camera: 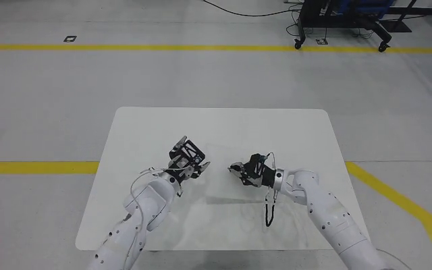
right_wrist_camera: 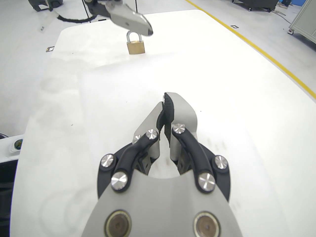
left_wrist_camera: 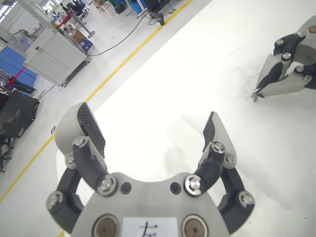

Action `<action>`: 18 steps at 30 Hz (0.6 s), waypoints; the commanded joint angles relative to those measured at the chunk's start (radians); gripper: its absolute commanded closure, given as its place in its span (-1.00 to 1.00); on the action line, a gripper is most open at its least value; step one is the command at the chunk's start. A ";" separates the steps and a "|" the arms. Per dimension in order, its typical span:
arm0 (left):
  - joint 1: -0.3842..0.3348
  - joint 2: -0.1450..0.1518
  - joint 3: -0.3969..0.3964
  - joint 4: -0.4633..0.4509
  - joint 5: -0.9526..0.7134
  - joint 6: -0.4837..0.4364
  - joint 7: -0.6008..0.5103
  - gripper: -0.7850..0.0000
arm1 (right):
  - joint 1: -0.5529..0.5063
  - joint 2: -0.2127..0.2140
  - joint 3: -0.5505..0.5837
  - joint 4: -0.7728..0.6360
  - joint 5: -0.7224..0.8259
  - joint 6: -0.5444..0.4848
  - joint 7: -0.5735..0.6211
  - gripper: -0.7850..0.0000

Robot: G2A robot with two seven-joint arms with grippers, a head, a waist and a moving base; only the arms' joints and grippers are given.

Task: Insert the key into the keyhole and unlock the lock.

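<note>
Under the open left pincer (left_wrist_camera: 148, 109) sits a brass padlock (right_wrist_camera: 135, 44), unheld. Right pincer (right_wrist_camera: 166, 99), closed on a likely key (left_wrist_camera: 255, 97), could push it away.

The top view looks down from above the arms over the whole counter (camera: 223, 121). Each wrist view sits close behind its own tool, the left tool (left_wrist_camera: 148, 112) facing 1 o'clock and the right tool (right_wrist_camera: 166, 99) facing 10 o'clock. Both share the counter's middle.
</note>
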 commanded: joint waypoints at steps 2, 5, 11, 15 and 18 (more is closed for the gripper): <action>-0.033 -0.009 0.043 0.046 0.010 -0.010 -0.017 -1.00 | 0.008 0.001 0.000 0.015 0.002 -0.003 -0.010 1.00; -0.056 -0.015 0.070 0.078 0.027 -0.016 -0.036 -1.00 | 0.015 0.000 -0.006 0.025 0.002 -0.008 -0.015 1.00; -0.101 -0.031 0.116 0.146 0.059 0.022 -0.068 -1.00 | 0.033 -0.003 -0.023 0.053 -0.003 -0.013 -0.040 1.00; -0.117 -0.039 0.126 0.179 0.041 0.033 -0.069 -1.00 | 0.041 -0.003 -0.026 0.073 0.001 -0.022 -0.079 1.00; -0.117 -0.041 0.116 0.175 0.025 0.045 -0.056 -1.00 | 0.043 0.000 -0.020 0.078 0.007 -0.039 -0.109 1.00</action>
